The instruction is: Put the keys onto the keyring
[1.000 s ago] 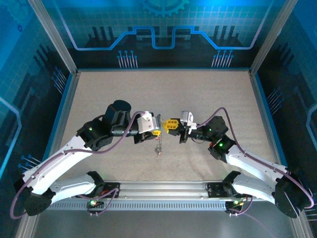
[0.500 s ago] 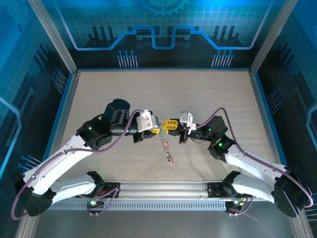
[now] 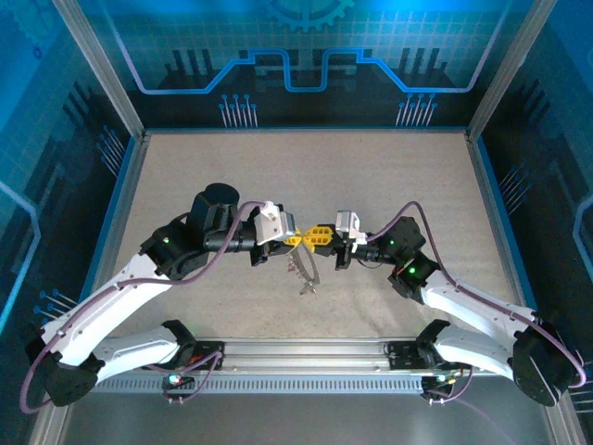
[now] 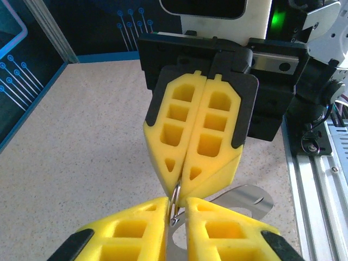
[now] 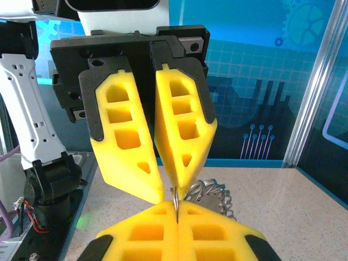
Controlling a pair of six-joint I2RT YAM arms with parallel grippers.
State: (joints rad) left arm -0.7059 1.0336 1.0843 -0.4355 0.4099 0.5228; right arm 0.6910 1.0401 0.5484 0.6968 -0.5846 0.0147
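- You see yellow with black backing on the left gripper [image 3: 296, 239] and right gripper [image 3: 314, 236].
- Your bench [image 3: 371, 167] is beige, finely speckled.
- The keyring [image 4: 175, 202] looks silver-grey.
- The walls [image 3: 296, 56] are blue with circuit lines.

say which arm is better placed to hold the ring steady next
Right, most likely. The right gripper is shut on the ring, pinching its thin edge. The left gripper has its fingers either side of the ring with a narrow gap showing, so it looks freer to move off and work.
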